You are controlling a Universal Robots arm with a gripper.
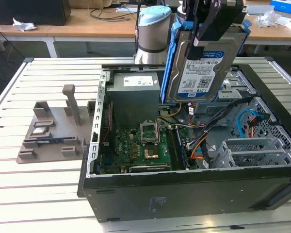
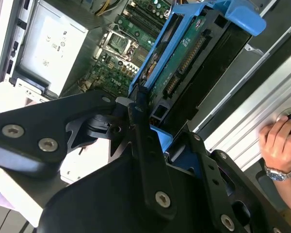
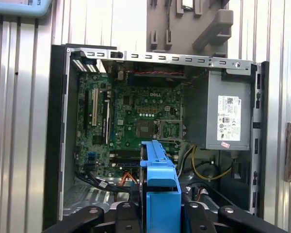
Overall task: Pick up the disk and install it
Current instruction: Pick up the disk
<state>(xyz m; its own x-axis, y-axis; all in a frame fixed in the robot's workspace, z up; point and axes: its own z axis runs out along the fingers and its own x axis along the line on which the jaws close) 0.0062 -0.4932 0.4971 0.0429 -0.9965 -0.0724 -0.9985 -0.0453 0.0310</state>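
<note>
There is one flat silver metal disk [image 1: 200, 73] in a blue plastic frame, one open black computer case [image 1: 184, 190], one green motherboard [image 1: 136, 151], one grey metal power-supply box [image 1: 135, 99], one grey plastic fixture [image 1: 48, 130] and one person's hand [image 2: 276, 141].

I log the disk [image 1: 203, 68] as dull silver metal with a paper label; its bracket [image 3: 160, 182] is smooth blue plastic with a slight sheen. Fingers [image 1: 207, 30] read matt black. Tabletop [image 1: 48, 194]: ribbed pale metal. Power-supply box [image 1: 133, 104]: matt grey sheet metal. Case [image 1: 184, 196]: satin black.
</note>
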